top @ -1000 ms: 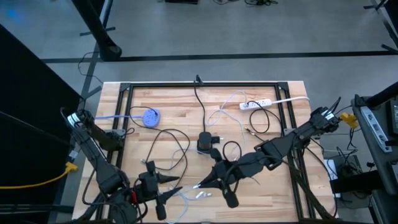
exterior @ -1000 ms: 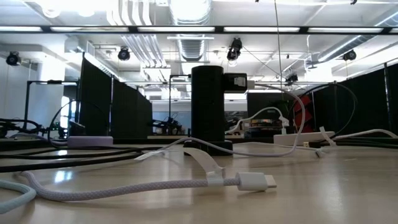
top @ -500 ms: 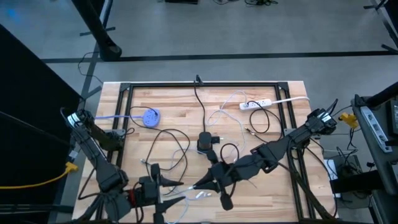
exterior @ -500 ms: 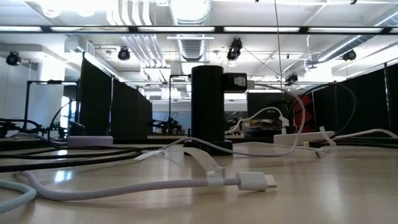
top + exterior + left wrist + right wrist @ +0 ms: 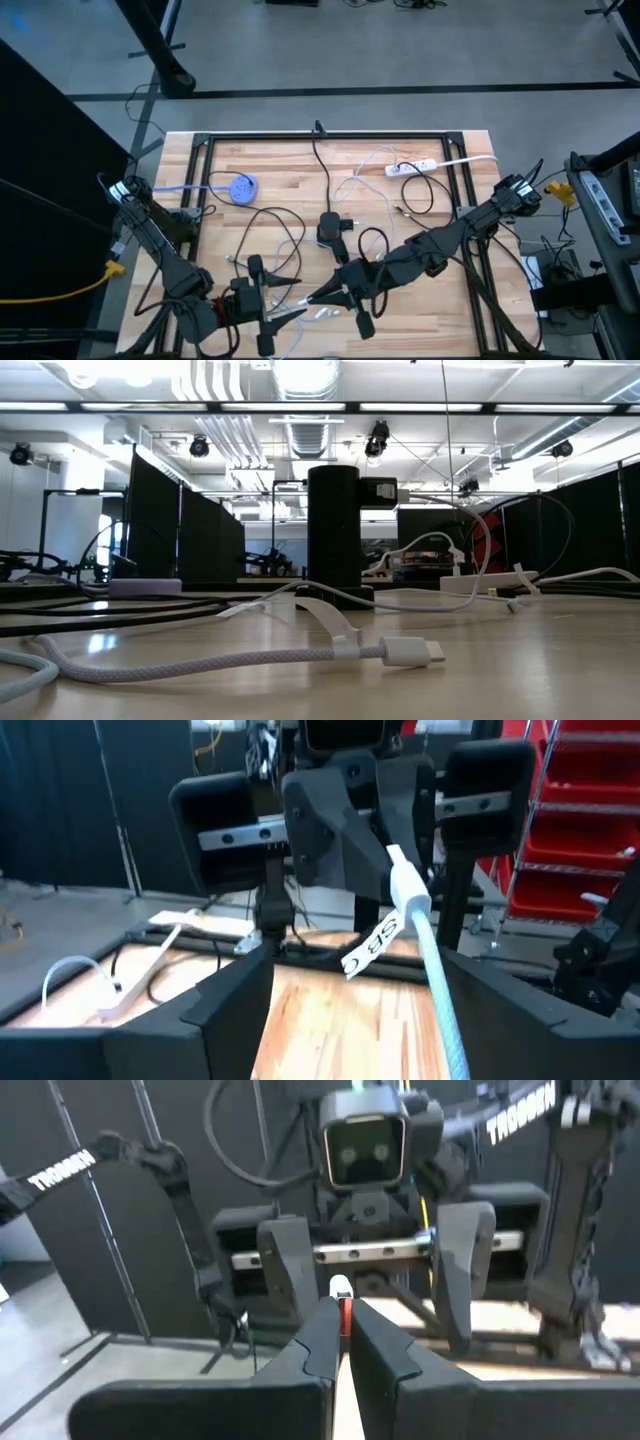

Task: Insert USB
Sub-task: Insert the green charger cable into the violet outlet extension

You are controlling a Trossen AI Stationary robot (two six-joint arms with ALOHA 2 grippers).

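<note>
From above, the left gripper (image 5: 290,300) and the right gripper (image 5: 312,297) meet tip to tip near the wooden table's (image 5: 270,160) front edge, with a white cable (image 5: 300,315) beneath them.

The low view shows a white USB plug (image 5: 410,651) lying flat on the table before a black charger block (image 5: 333,532).

In the left wrist view, the left fingers (image 5: 220,1010) stand spread; the right gripper holds a white connector (image 5: 405,885).

The right wrist view shows the right fingers (image 5: 310,1355) pinched on that connector's tip.
</note>
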